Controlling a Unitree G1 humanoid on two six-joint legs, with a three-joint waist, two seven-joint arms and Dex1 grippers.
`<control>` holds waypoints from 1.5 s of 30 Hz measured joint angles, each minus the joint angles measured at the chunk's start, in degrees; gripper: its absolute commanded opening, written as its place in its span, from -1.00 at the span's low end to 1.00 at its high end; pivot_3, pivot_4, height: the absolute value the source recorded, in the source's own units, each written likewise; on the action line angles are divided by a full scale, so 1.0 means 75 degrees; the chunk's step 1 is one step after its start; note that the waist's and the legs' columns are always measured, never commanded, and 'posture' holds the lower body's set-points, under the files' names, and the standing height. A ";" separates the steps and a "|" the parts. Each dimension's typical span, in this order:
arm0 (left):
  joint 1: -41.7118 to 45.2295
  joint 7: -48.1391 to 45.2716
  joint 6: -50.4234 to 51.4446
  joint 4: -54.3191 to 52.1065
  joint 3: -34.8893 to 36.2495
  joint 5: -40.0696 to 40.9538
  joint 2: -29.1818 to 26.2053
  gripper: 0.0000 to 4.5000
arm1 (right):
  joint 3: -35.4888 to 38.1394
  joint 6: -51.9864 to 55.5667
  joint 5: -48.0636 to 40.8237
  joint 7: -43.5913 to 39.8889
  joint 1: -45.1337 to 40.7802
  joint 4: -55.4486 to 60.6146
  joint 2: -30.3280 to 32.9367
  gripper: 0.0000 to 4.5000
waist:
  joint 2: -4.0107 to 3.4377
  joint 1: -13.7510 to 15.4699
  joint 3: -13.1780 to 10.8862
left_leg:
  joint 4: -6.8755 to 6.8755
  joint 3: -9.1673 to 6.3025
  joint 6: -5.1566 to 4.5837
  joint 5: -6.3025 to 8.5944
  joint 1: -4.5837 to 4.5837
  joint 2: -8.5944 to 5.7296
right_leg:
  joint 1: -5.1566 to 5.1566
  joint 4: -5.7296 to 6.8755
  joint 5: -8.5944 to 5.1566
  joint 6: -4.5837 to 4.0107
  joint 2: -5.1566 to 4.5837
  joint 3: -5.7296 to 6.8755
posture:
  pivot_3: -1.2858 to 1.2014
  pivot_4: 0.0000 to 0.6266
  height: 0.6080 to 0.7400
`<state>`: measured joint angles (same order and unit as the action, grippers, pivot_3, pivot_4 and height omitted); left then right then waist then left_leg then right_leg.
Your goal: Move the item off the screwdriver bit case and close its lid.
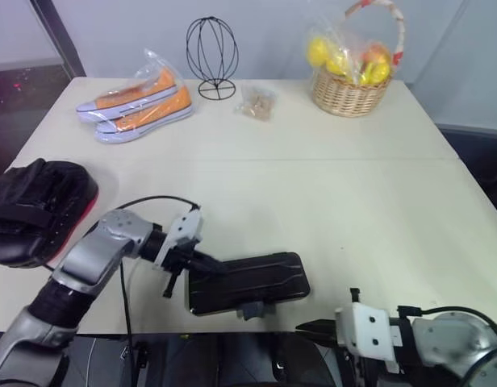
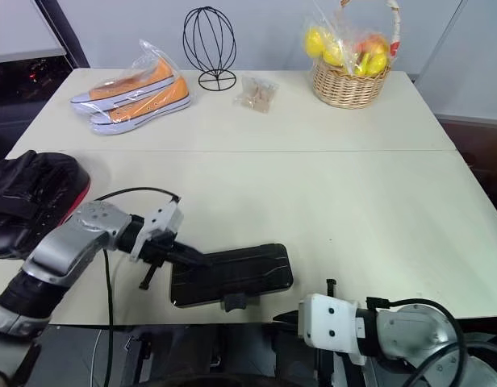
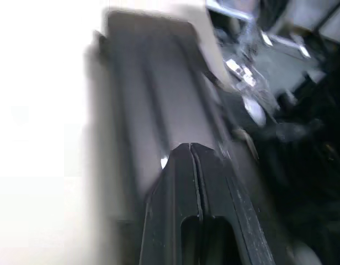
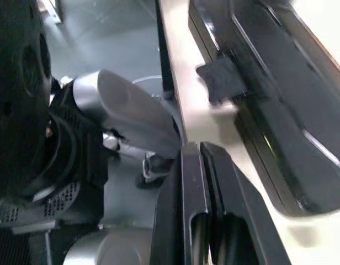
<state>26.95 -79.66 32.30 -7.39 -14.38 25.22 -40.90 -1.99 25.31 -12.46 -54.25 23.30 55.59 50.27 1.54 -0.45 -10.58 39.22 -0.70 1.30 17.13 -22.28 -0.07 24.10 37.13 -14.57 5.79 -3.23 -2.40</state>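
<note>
Case (image 1: 247, 282) lid down at counter (image 1: 329, 201) front edge; mitt (image 1: 39, 210) at left edge. Left end effector (image 1: 206, 264) clenched, tips on lid; right end effector (image 1: 313, 329) clenched, empty.

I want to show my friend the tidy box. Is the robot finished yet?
Nearly, it looks like. The mitt is off the bit case and lies at the table's left edge. The lid looks down flat over the case. The left gripper, jaws shut, is at the case's left end. What's left, if anything, is snapping the latch tab, which I can't confirm.
</note>
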 measured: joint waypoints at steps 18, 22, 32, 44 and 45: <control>0.0842 -0.0182 -0.1137 0.1718 -0.0977 -0.1143 0.0890 -1.00 | -0.3800 0.1312 0.1667 0.1199 -0.2847 -0.0455 -0.1219 -0.98 | 0.0002 -0.0023 0.0005 | -0.0001 -0.0009 -0.0004 0.0002 -0.0007 -0.0007 | 0.0010 0.0002 0.0010 0.0016 -0.0001 -0.0003 | 0.03 -0.52 1.00; 0.0835 -0.0180 -0.1386 0.1729 -0.1051 -0.1371 0.0967 -1.00 | -0.3975 0.1589 0.1820 0.1254 -0.2916 -0.0365 -0.1099 -0.98 | 0.0001 -0.0031 0.0005 | -0.0002 -0.0013 -0.0004 0.0002 -0.0006 -0.0007 | 0.0010 0.0002 0.0011 0.0018 0.0001 0.0000 | 0.03 -0.52 1.00; 0.0477 -0.0273 -0.1361 0.1473 -0.1198 -0.1473 0.0952 -1.00 | -0.4132 0.2083 0.2385 0.1980 -0.3503 -0.0586 -0.1466 -0.98 | 0.0001 -0.0032 0.0006 | -0.0002 -0.0016 -0.0005 0.0003 -0.0006 -0.0007 | 0.0010 0.0003 0.0012 0.0019 -0.0001 0.0002 | 0.03 -0.52 1.00; 0.0735 -0.0276 -0.1866 0.2315 -0.1209 -0.1773 0.1073 -1.00 | -0.2328 0.1089 0.1115 0.1409 -0.1420 0.0155 -0.0434 -0.98 | 0.0001 -0.0027 0.0008 | -0.0002 -0.0019 -0.0010 0.0006 -0.0006 -0.0010 | 0.0003 0.0000 0.0012 0.0022 0.0000 0.0006 | 0.03 -0.52 1.00; 0.0736 -0.0295 -0.1913 0.2393 -0.1200 -0.1782 0.1058 -1.00 | -0.2125 0.0823 0.0953 0.1273 -0.1011 0.0147 -0.0005 -0.98 | 0.0002 -0.0029 0.0008 | -0.0002 -0.0017 -0.0011 0.0006 -0.0004 -0.0010 | 0.0002 0.0000 0.0012 0.0022 0.0000 0.0005 | 0.03 -0.52 1.00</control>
<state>32.47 -81.87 17.95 10.55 -23.38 11.85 -32.96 -17.93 31.48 -5.31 -44.70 15.72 56.69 50.23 1.55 -0.66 -10.52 39.20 -0.83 1.22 17.18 -22.31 -0.14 24.11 37.13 -14.48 5.96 -3.23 -2.36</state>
